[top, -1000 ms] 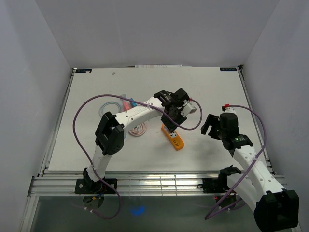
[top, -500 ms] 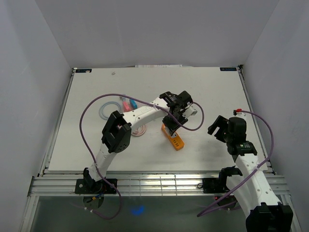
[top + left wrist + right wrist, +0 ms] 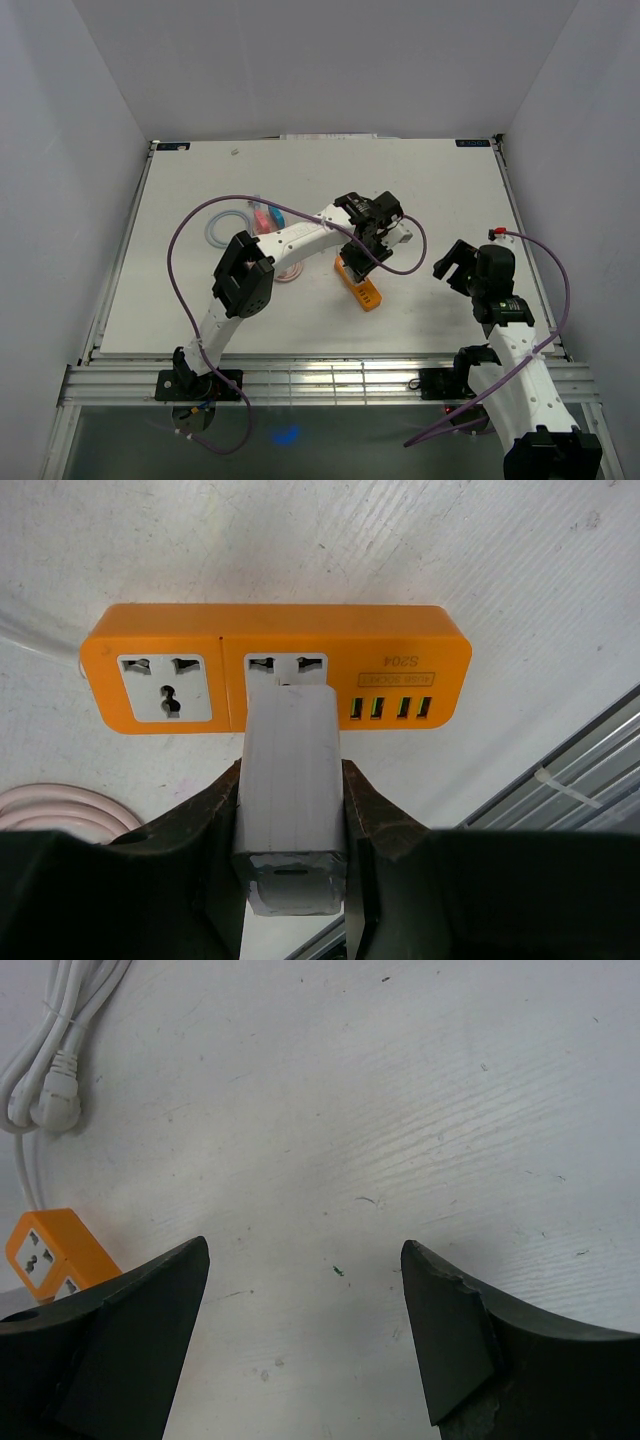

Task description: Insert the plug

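Has drawn the right end effector [image 3: 455,265] back from the orange plastic power strip [image 3: 361,286] over the last second, out toward the right side of the white worktop [image 3: 200,180]. Holds it there now with fingers spread wide, gripping nothing. Has meanwhile eased the left end effector [image 3: 367,238] a little further over the strip's far end.

Pinches between both left fingers a pale grey rectangular plug block [image 3: 289,780]. Brings its front edge right up to the second universal socket [image 3: 286,666] in the left wrist view. Covers that socket's lower holes, so no telling from here of pins in or out.

Reads as the insertion proper: lined up, by the look of it, and probably not yet pushed home. Leaves the job to one arm alone, with nothing bracing the strip. Risks sliding the strip along the worktop under the push.

Counts as follows:
- one power strip, carrying two universal sockets and four green USB ports [image 3: 392,708]
- one plug block
- one pink coiled cable [image 3: 288,268]
- one light blue coiled cable [image 3: 225,228]
- one white corded plug [image 3: 50,1100], near the strip in the right wrist view
- two arms
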Motion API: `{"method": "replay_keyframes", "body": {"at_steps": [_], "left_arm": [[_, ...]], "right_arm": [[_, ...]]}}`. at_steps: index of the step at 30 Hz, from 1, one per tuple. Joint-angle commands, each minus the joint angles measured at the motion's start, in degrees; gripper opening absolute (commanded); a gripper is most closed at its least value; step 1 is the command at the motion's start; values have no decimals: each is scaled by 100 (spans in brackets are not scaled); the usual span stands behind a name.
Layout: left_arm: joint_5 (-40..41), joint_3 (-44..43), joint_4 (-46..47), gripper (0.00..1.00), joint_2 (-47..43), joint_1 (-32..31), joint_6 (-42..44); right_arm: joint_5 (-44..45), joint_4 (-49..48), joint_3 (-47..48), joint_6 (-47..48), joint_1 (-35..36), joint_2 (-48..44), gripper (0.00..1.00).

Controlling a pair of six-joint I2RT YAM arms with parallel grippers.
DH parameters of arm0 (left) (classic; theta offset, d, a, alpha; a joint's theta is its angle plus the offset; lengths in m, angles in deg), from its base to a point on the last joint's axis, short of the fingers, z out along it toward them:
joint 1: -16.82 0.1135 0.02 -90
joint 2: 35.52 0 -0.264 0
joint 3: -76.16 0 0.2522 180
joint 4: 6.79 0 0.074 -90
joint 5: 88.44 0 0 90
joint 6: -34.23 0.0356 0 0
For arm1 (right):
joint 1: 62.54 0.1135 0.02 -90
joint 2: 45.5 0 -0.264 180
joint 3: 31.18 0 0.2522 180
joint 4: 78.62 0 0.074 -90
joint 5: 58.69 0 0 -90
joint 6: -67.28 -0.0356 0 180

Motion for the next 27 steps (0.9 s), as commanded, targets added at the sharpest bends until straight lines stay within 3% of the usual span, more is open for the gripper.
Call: {"method": "replay_keyframes", "body": {"at_steps": [1, 27], "left_arm": [[-78, 6, -13, 0, -82, -28, -57], [141, 59, -13, 0, 174, -19, -118]], "right_arm": [[-80, -140, -8, 35, -51, -62, 83], [-265, -140, 18, 131, -112, -80, 83]]}}
